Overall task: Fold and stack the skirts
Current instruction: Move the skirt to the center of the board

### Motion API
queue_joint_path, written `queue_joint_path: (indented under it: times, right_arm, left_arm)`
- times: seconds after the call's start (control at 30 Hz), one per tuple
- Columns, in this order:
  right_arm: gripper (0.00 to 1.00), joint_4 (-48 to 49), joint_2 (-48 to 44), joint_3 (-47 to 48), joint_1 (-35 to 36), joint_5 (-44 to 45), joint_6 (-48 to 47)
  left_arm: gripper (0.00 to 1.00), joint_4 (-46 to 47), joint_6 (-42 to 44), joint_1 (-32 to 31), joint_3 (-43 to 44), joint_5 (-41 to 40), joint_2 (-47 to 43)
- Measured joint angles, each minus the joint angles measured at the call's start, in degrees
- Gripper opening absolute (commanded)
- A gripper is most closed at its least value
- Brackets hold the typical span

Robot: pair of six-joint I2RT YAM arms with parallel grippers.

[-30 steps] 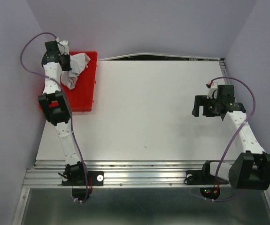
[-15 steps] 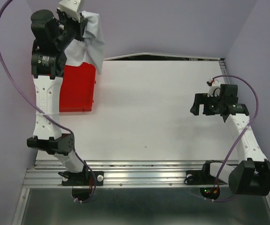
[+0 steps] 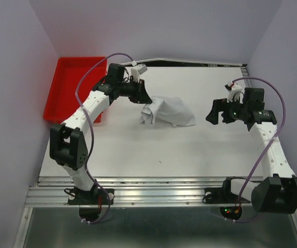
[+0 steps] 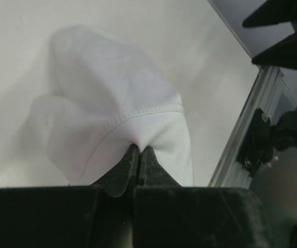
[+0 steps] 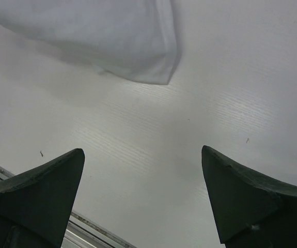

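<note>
One white skirt (image 3: 167,110) hangs crumpled above the white table (image 3: 163,150), a little back of its middle. My left gripper (image 3: 143,96) is at the skirt's back-left edge and shut on a pinch of the cloth; the left wrist view shows the skirt (image 4: 112,108) bunched ahead of my closed left gripper (image 4: 139,150). My right gripper (image 3: 214,115) hovers just right of the skirt, open and holding nothing. In the right wrist view a corner of the skirt (image 5: 133,46) lies beyond my open right gripper (image 5: 143,155).
A red bin (image 3: 65,82) stands at the back left corner, with nothing showing inside it. A metal rail (image 3: 153,191) runs along the near table edge by the arm bases. Walls close in on the left, back and right.
My left arm has carried the skirt from high over the red bin to above the middle of the table. The right gripper has shifted slightly left toward it.
</note>
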Motion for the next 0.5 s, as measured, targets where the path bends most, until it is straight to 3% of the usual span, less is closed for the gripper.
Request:
queue_joint_path:
  times: [0.1, 0.23, 0.37, 0.5]
  right_arm:
    - [0.97, -1.01, 1.90, 0.00, 0.00, -0.13, -0.92]
    - [0.90, -2.40, 4.87, 0.00, 0.00, -0.09, -3.04]
    - [0.70, -2.36, 6.64, -0.26, 1.05, 1.09, -5.70]
    - [0.65, -1.66, 8.24, -1.95, 3.69, 3.50, -7.08]
  left_arm:
    - [0.38, -2.89, 1.01, -0.22, -2.14, 0.98, 6.03]
    - [0.58, -8.52, 4.98, 0.46, -1.22, -3.74, 13.16]
    - [0.58, -9.33, 8.17, 2.71, -1.22, -11.32, 11.54]
    - [0.54, -11.30, 16.57, 4.31, 0.13, -14.93, 6.75]
